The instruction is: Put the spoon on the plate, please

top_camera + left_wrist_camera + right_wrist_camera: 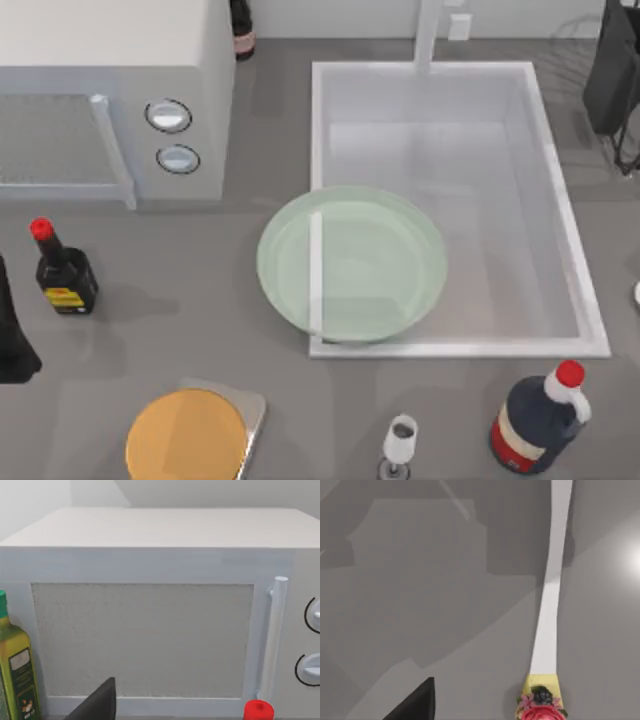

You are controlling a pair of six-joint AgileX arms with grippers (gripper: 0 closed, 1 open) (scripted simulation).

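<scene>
The pale green plate (351, 264) sits partly over the sink's (571, 240) front-left rim, the white spoon (550, 615) lies on the grey desk (150, 310) below the right claw, whose grip I cannot tell, so a misjudged descent could knock the thin handle aside.

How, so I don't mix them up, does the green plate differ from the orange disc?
The plate is larger than the orange disc. The plate is pale green and translucent; the disc is opaque orange. The plate lies across the sink's front left corner; the disc rests on a grey board. Both are round and flat.
</scene>
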